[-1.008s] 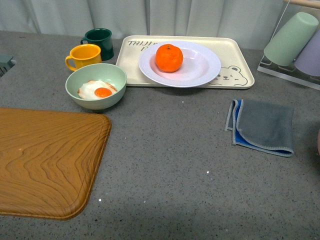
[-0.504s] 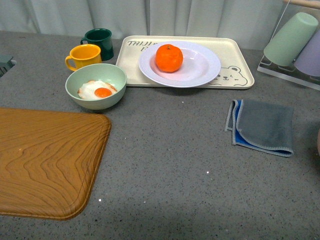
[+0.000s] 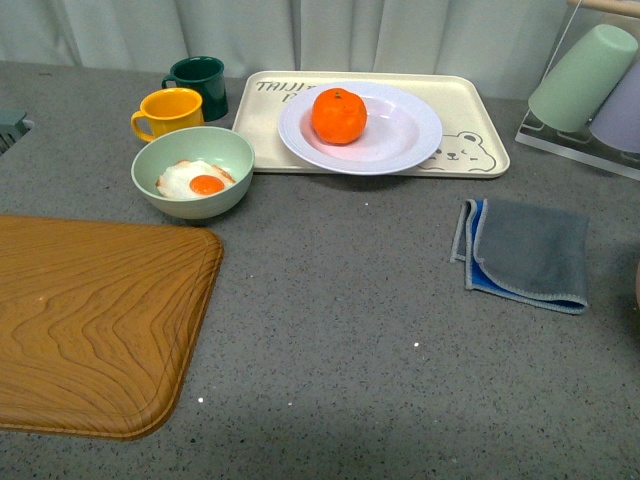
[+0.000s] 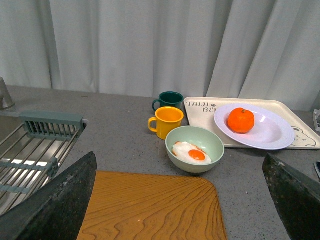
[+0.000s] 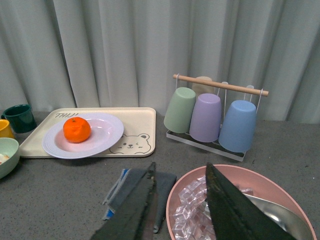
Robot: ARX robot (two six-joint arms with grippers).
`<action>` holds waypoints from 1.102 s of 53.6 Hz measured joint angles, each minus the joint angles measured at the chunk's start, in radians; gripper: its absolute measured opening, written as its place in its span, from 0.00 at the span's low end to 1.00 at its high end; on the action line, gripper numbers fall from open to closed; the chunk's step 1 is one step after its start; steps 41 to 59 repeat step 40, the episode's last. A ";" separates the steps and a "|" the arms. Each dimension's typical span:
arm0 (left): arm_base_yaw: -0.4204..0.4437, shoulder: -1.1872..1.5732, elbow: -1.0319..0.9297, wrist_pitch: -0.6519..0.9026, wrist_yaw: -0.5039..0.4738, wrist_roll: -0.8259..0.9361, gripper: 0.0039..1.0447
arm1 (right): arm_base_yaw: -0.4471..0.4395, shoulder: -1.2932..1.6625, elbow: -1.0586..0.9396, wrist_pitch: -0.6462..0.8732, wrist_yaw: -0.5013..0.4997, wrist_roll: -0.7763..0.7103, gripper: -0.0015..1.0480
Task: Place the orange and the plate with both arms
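The orange (image 3: 338,115) sits on the left half of the white plate (image 3: 410,135), which rests on a beige bear tray (image 3: 470,105) at the back of the counter. Neither arm shows in the front view. My left gripper (image 4: 179,159) is open and empty, hovering over the wooden board (image 4: 150,207), with the orange (image 4: 241,120) and plate (image 4: 272,134) well ahead of it. My right gripper (image 5: 181,167) is open and empty above a pink bowl of ice (image 5: 235,174) and a cloth, far from the orange (image 5: 77,129) and plate (image 5: 107,131).
A pale green bowl (image 3: 192,172) with a fried egg, a yellow mug (image 3: 168,112) and a dark green mug (image 3: 200,80) stand left of the tray. A grey-blue cloth (image 3: 525,250) lies at the right. Upturned cups (image 3: 590,85) hang on a rack. A sink rack (image 4: 35,145) lies far left.
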 joint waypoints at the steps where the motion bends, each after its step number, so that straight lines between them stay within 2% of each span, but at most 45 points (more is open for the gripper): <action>1: 0.000 0.000 0.000 0.000 0.000 0.000 0.94 | 0.000 0.000 0.000 0.000 0.000 0.000 0.33; 9: 0.000 0.000 0.000 0.000 0.000 0.000 0.94 | 0.000 0.000 0.000 0.000 0.000 0.000 0.55; 18: 0.000 0.000 0.000 0.000 0.000 0.000 0.94 | 0.000 0.000 0.000 0.000 0.000 0.000 0.92; 59: 0.000 0.000 0.000 0.000 0.000 0.000 0.94 | 0.000 0.000 0.000 0.000 0.000 0.001 0.91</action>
